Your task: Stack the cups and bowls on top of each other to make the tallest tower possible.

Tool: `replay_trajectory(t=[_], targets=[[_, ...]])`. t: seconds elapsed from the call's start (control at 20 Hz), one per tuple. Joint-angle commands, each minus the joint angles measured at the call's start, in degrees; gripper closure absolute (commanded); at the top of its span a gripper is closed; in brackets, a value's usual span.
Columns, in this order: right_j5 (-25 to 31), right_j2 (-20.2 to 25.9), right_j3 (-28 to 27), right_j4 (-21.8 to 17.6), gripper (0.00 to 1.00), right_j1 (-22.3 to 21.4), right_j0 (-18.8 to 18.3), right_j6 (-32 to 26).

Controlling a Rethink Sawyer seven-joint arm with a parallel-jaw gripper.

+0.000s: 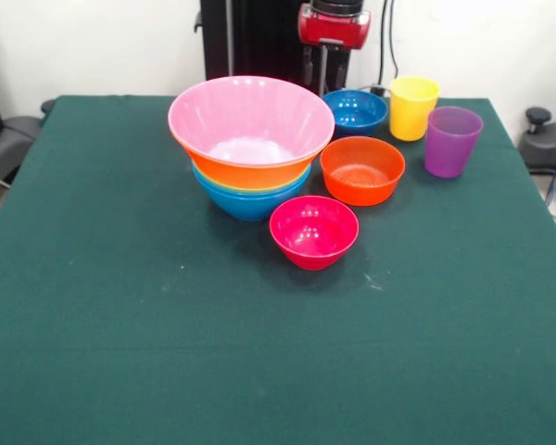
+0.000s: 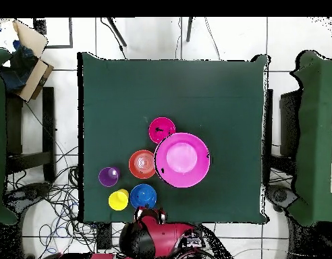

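- Bowls nested into a tower [image 1: 250, 153] stand near the middle of the green table [image 1: 120, 306]: a wide pink bowl [image 1: 251, 119] on top, an orange bowl [image 1: 250, 173] under it, and a light blue bowl [image 1: 250, 203] at the base. A thin green edge seems to show between the orange and the blue, though it is too slim to be sure of.
- From overhead only the pink bowl [image 2: 181, 160] of the tower shows; it hides the ones beneath.
- Three small bowls sit loose and upright on the cloth beside the tower: a crimson bowl [image 1: 313, 231] just in front of it, an orange-red bowl [image 1: 362, 170] to its side, and a dark blue bowl [image 1: 355, 110] behind that one, near the table's far edge.
- Two cups stand upright and empty next to the dark blue bowl: a yellow cup [image 1: 414, 108], and a purple cup [image 1: 452, 141] just beside it, closer to the table's side edge.
- The arm [image 1: 334, 26] is drawn back above the table's far edge, its red body behind the dark blue bowl; it touches nothing.
- The gripper itself cannot be made out clearly in either view, so I cannot tell how its jaws stand.
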Motion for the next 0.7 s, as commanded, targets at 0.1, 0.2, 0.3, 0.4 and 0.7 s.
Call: replay_trajectory(t=[0.1,0.2,0.3,0.4,0.7], targets=[[-5.5,2.4,-2.3,0.3,0.00,5.1,1.7,9.2],[-6.4,2.5,-2.8,0.8,0.00,6.3,2.1,9.5],[-7.1,2.6,-3.2,1.0,0.00,7.3,2.3,9.7],[-8.3,2.5,-3.4,1.4,0.00,8.5,2.7,10.0],[-9.8,2.3,-3.6,2.0,0.00,9.8,3.1,10.0]])
